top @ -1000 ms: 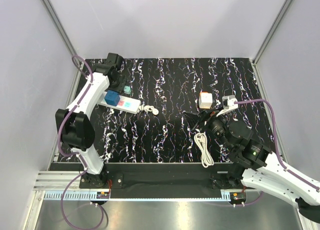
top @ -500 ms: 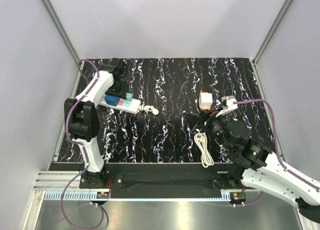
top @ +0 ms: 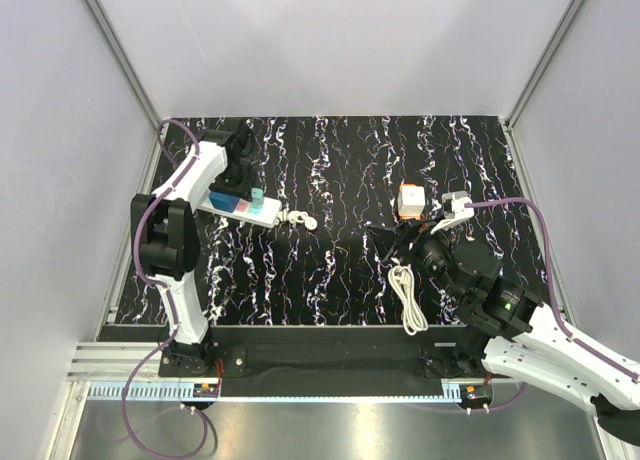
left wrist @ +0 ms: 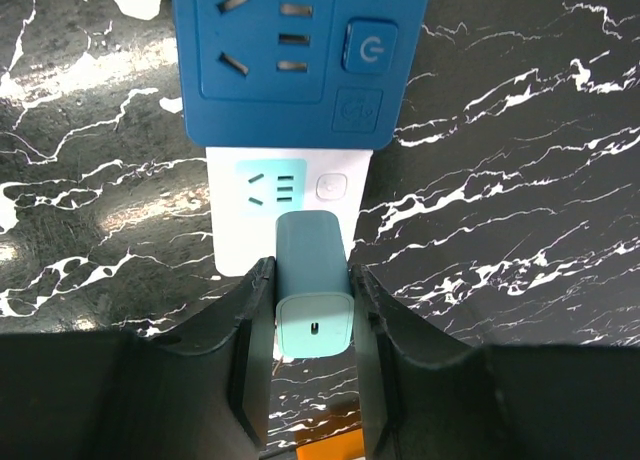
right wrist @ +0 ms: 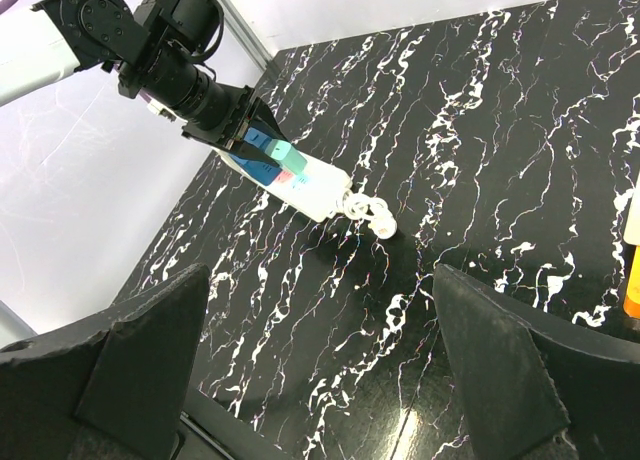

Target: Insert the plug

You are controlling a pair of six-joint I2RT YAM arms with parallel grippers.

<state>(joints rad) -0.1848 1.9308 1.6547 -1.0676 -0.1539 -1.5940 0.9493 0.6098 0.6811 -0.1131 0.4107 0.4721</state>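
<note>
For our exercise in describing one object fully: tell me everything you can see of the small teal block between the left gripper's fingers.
The teal block is a small, pale teal, round-cornered box of smooth, plastic-looking material. Its face toward the wrist camera has one small oval slot. It is held in the air above the end of the white socket strip, right beside a teal-marked socket. The left gripper is closed on it, with a black finger tight against each side.
</note>
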